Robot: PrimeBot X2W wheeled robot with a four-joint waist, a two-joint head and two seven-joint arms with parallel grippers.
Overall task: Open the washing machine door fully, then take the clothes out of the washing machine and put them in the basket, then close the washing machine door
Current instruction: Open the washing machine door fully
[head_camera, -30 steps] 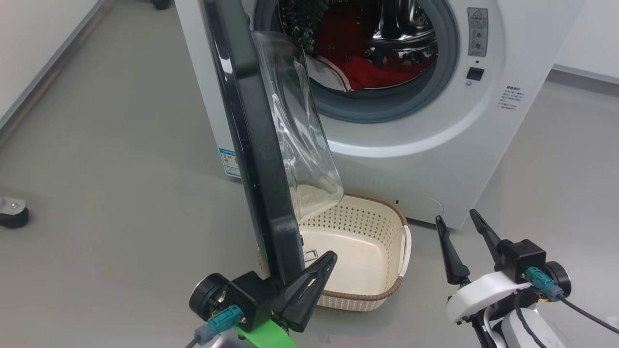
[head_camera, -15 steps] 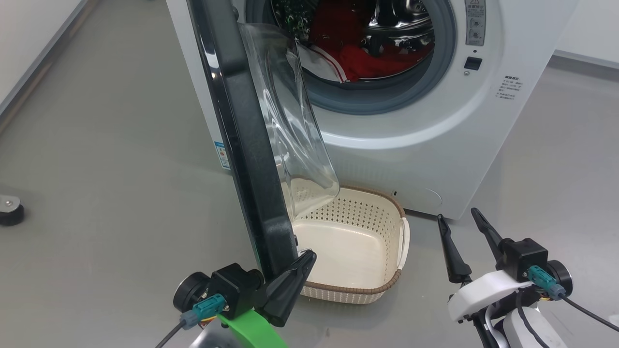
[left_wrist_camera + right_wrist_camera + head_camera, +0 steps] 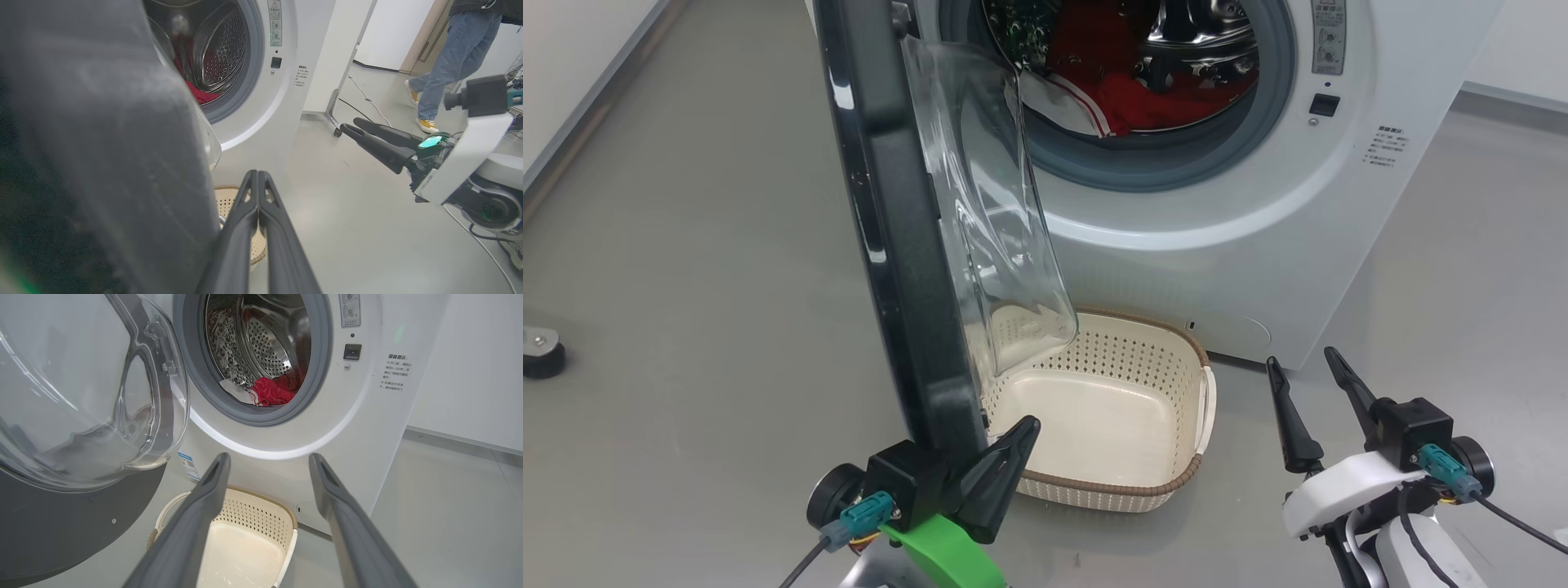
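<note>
Left pincer pressed together beside black-rimmed round glass door; right pincer spread, empty; red garment in steel drum.

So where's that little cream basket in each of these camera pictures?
Head view: the basket sits lower centre, partly behind the washing machine door.
Left wrist view: a sliver of the basket shows bottom centre, between the door and the left gripper.
Right wrist view: the basket lies bottom centre, framed by the right gripper.
Shared landmark: the washing machine stands right behind it in all three.
</note>
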